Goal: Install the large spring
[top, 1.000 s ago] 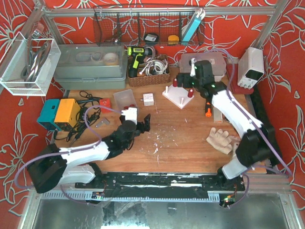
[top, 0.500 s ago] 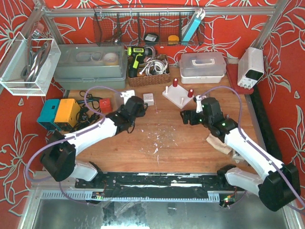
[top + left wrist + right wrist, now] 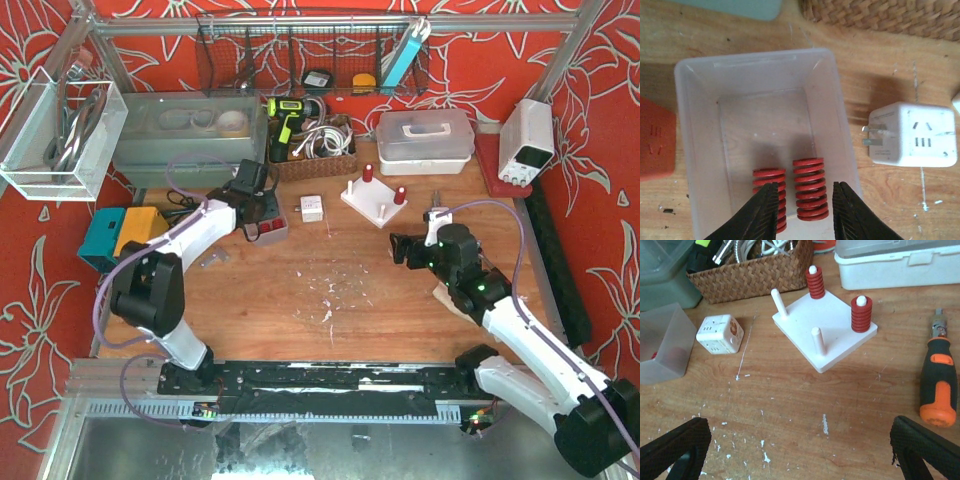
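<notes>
Two red springs stand in a clear plastic bin (image 3: 690,150) (image 3: 272,236). My left gripper (image 3: 806,210) hangs above the bin, its jaws narrowed above the right-hand spring (image 3: 808,189) with a thin gap on each side. The left finger (image 3: 762,212) overlaps the other spring (image 3: 769,180). From above, the left gripper (image 3: 260,212) hides most of the bin. The white peg board (image 3: 840,347) (image 3: 375,203) carries two red springs (image 3: 815,282) (image 3: 861,314) and two bare pegs (image 3: 780,302) (image 3: 817,340). My right gripper (image 3: 800,455) (image 3: 405,248) hangs wide open over bare wood, short of the board.
A white plug adaptor (image 3: 912,135) (image 3: 312,208) lies right of the bin, a wicker basket (image 3: 312,160) behind it, an orange block (image 3: 655,140) to its left. An orange-and-black screwdriver (image 3: 937,390) lies right of the board. A glove (image 3: 450,295) lies under the right arm.
The left arm swung back and left to the bin and its jaws narrowed above a spring. The right arm pulled back from the board toward the near right, still open.
</notes>
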